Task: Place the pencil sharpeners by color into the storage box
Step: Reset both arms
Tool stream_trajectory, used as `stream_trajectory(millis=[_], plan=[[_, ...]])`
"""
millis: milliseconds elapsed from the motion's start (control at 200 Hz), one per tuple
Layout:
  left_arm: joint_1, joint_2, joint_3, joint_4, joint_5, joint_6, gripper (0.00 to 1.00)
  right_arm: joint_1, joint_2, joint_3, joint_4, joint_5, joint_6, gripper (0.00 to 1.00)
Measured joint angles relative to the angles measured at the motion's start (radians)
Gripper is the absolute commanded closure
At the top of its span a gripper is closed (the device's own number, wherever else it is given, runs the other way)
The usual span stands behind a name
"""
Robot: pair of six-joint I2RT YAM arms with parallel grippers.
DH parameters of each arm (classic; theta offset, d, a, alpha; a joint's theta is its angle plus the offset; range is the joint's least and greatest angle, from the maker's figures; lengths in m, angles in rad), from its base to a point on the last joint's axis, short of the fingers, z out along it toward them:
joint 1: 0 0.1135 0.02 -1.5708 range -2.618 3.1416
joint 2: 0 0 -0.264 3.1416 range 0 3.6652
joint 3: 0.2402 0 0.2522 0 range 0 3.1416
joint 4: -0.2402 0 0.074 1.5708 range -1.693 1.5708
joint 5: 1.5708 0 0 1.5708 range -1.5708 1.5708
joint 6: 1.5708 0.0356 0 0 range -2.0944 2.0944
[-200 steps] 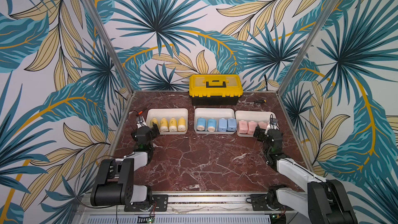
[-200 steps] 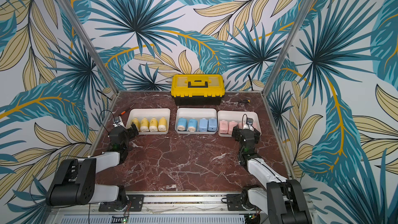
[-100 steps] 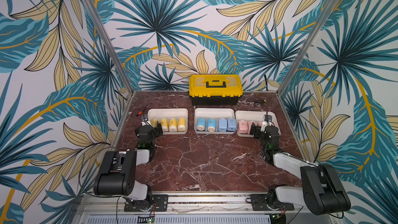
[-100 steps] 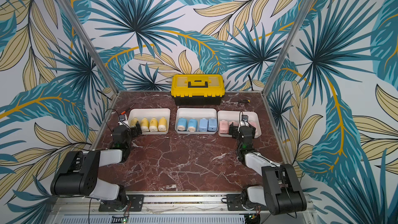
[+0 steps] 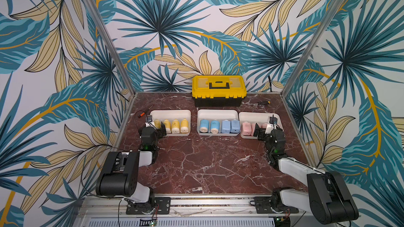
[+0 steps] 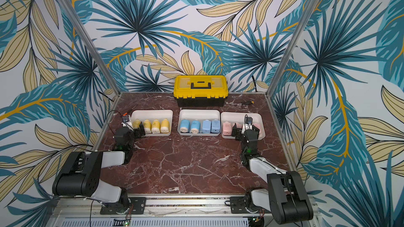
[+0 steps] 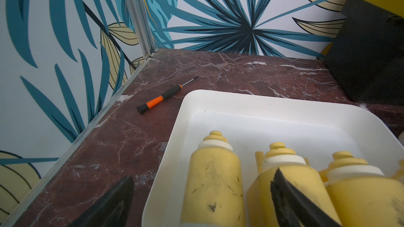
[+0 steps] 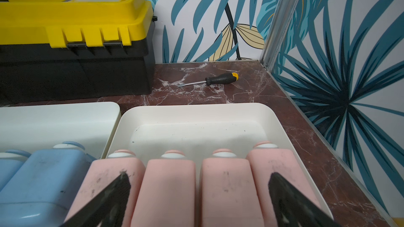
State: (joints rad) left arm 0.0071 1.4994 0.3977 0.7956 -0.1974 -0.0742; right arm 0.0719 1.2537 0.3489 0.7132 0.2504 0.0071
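1. Table (image 5: 196, 162): bare marble near of the trays. No loose sharpener shows in both top views, so nothing looks left to fetch.
2. Toolbox (image 5: 218, 88): far centre, lid down. Not part of the job.
3. Storage box: three white trays in a row just near of the toolbox. These are the left tray (image 5: 170, 112), middle tray (image 5: 217, 110) and right tray (image 5: 254, 114). Each holds one colour only.
4. Left gripper (image 7: 203, 174): low at the left tray's near-left corner, jaws spread wide, holding nothing. One finger is outside the tray wall and the other is by the second yellow piece. Can't tell if it touches.
5. Right gripper (image 8: 199, 174): low over the right tray's near edge, jaws spread wide, empty. It brackets the middle two pinks.
6. Pencil sharpeners: four yellow sharpeners (image 5: 176, 126) in the left tray, four blue sharpeners (image 5: 215, 126) in the middle tray, four pink sharpeners (image 8: 170, 184) in the right tray.
   - All lie side by side along the near walls.
   - By my count twelve of twelve are sorted, so the sort reads as done.
   - What's left is probably just backing both arms out without nudging the rows.
7. Orange screwdriver (image 7: 160, 99) lies far left and the black-yellow screwdriver (image 8: 218, 79) far right. Both are loose on the table and irrelevant.
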Motion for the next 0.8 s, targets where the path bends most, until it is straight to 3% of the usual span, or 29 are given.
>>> stream_trajectory(millis=[230,471,801], plan=[[0.000,0.000,0.000,0.000,0.000,0.000,0.01,0.000,0.026,0.000,0.035,0.002,0.000,0.01],[0.000,0.000,0.000,0.000,0.000,0.000,0.01,0.000,0.241,-0.043,0.266,-0.013,-0.002,0.01],[0.000,0.000,0.000,0.001,0.001,0.000,0.01,-0.001,0.230,0.029,0.198,-0.014,-0.004,0.01]])
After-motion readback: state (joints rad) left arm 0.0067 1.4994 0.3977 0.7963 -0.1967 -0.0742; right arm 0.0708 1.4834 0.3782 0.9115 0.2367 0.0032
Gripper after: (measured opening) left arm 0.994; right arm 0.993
